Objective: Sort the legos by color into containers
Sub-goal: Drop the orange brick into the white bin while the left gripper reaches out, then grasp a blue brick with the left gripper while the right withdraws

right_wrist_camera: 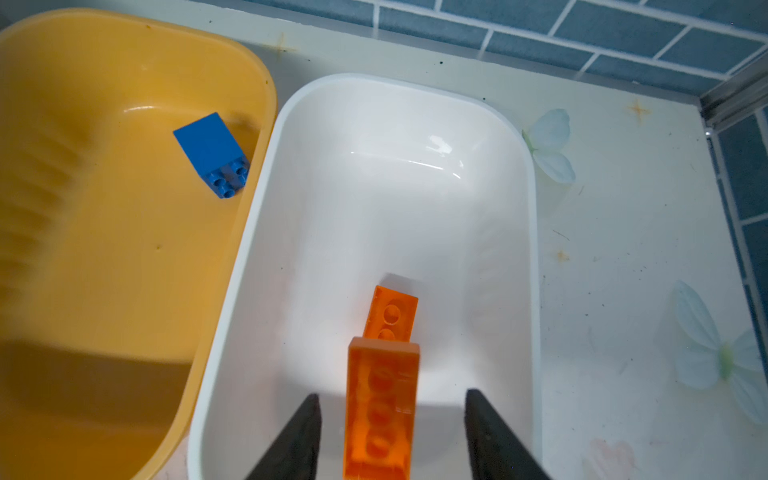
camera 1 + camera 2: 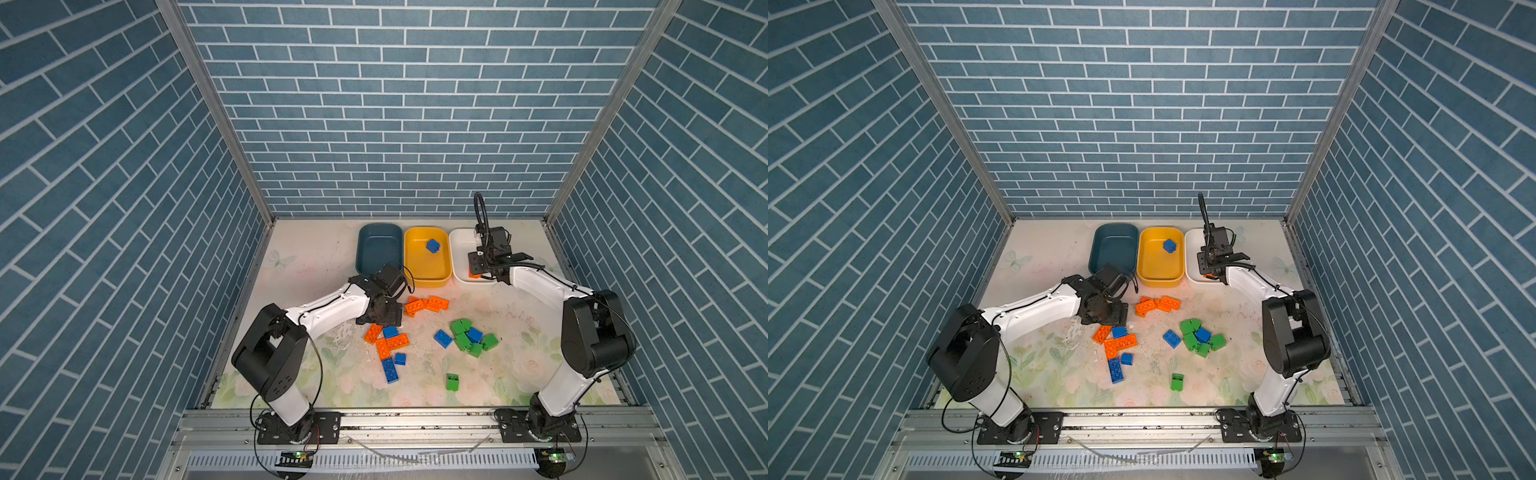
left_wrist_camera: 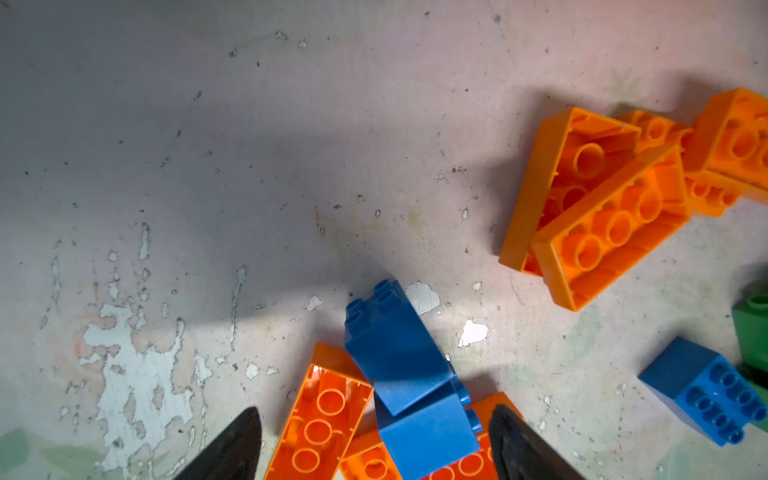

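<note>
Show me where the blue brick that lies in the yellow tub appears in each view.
Top view: blue brick at the far end of the yellow tub.
Top view: blue brick, same spot in the yellow tub.
Left wrist: not in it.
Right wrist: blue brick in the yellow tub, near the white tub.
Shared landmark: the yellow tub.

White tub (image 1: 395, 199) glossy plastic; orange brick (image 1: 382, 399) smooth plastic; tabletop (image 3: 208, 166) matt, flaking.
</note>
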You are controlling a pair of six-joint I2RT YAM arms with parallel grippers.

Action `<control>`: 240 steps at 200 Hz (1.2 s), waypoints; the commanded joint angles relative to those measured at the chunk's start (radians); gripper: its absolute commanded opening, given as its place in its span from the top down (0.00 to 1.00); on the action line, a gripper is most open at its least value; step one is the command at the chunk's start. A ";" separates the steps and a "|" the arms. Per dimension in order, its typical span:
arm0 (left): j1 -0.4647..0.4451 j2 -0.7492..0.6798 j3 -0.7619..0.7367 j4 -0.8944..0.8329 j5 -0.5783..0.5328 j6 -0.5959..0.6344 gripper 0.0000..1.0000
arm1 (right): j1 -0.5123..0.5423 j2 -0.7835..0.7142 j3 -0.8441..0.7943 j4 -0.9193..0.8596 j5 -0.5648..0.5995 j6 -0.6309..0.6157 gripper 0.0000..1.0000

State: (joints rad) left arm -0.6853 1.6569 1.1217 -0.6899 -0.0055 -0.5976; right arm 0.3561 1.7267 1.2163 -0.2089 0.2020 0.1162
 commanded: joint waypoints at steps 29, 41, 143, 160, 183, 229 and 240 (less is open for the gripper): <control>0.001 0.094 0.098 -0.026 -0.022 -0.004 0.34 | 0.001 -0.089 -0.040 0.080 0.091 0.170 0.01; 0.001 0.109 0.102 -0.023 -0.022 -0.005 0.37 | 0.001 -0.112 -0.062 0.102 0.116 0.199 0.01; -0.008 0.235 0.131 0.011 -0.025 -0.010 0.51 | 0.002 -0.327 -0.276 0.206 0.115 0.274 0.01; -0.009 0.249 0.147 0.016 -0.030 0.003 0.60 | 0.001 -0.324 -0.273 0.209 0.076 0.281 0.01; -0.010 0.230 0.162 0.009 -0.068 0.024 0.68 | 0.001 -0.325 -0.270 0.197 0.059 0.304 0.01; -0.010 0.124 0.185 0.054 -0.147 0.041 0.71 | 0.001 -0.315 -0.248 0.231 0.070 0.268 0.01; -0.010 0.114 0.206 0.080 -0.151 0.039 0.71 | 0.001 -0.306 -0.238 0.246 0.064 0.253 0.01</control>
State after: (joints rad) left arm -0.6922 1.8320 1.2720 -0.6613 -0.1017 -0.5701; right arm 0.3561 1.4193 0.9665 -0.0128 0.2817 0.3698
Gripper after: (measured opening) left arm 0.356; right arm 0.989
